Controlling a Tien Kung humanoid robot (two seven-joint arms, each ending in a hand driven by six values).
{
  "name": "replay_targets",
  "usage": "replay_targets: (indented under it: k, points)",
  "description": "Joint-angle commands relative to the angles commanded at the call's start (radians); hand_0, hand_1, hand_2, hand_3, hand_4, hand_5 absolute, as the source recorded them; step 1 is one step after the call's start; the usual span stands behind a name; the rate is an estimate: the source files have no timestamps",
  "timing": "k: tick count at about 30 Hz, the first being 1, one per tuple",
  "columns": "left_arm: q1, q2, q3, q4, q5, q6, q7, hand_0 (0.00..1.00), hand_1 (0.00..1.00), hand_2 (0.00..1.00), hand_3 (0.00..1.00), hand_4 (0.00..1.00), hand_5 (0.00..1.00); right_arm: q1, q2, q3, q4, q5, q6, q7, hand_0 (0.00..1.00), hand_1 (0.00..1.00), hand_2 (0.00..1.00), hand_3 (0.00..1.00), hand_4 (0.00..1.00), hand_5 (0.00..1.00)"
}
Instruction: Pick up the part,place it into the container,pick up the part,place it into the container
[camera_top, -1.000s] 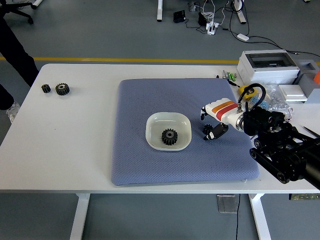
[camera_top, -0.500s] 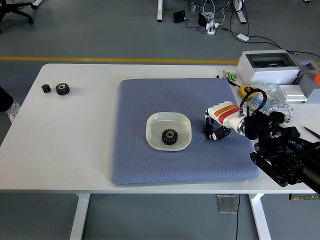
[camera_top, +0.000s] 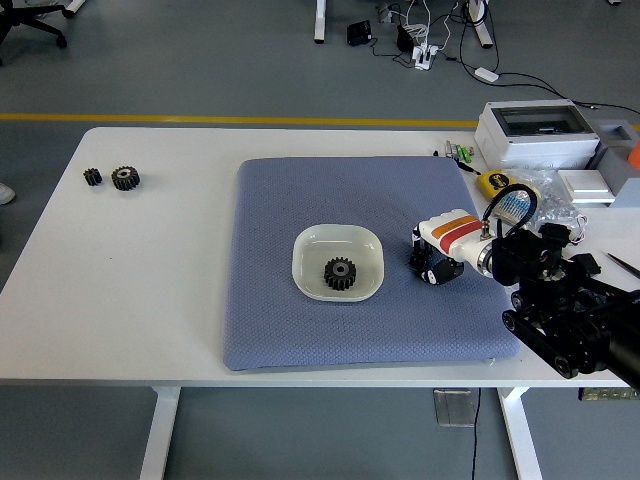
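Gears counted: I saw four black gears, one of them at my right hand's fingers. One lay inside the white bowl; that was the gear in the bowl. Two more sat well apart at the table's far left, a small gear just beside a larger gear.
Containers: one bowl, near the middle of the blue mat.
Right hand: my right hand came in from the right and rested low on the mat, just right of the bowl, palm down, white back with an orange and red band facing up.
Hand state: its dark fingers were curled under; I could not tell whether they held anything.
Left hand: not in my view.
Writing: none I could read.
Surroundings: one white table; one white box at the far right, a yellow tape measure near it.
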Motion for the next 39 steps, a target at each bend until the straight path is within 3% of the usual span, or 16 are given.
replay_targets:
  k: [13,22,26,39]
  points:
    - [-0.003,0.000,-0.001,0.000,-0.004,-0.002,-0.003,0.654,0.657,0.638,0.558,0.581,0.521,0.025,-0.034,0.034,0.091,-0.012,0.025,-0.016,0.339,0.409,0.445,0.504,0.774,0.002]
    - [-0.005,0.000,-0.012,0.000,-0.001,0.000,-0.004,0.654,0.657,0.638,0.559,0.581,0.522,0.079,-0.057,-0.012,0.228,-0.024,0.069,-0.037,0.337,0.408,0.443,0.502,0.774,0.002]
    - [-0.006,0.000,-0.011,0.000,-0.002,0.001,-0.004,0.655,0.657,0.640,0.559,0.580,0.522,0.096,-0.052,-0.041,0.248,-0.028,0.097,-0.051,0.335,0.409,0.444,0.502,0.774,0.002]
    - [-0.008,0.002,-0.021,0.000,0.007,0.002,-0.003,0.655,0.657,0.640,0.559,0.581,0.522,0.115,-0.033,-0.099,0.349,0.009,0.095,-0.059,0.333,0.408,0.444,0.503,0.774,0.002]
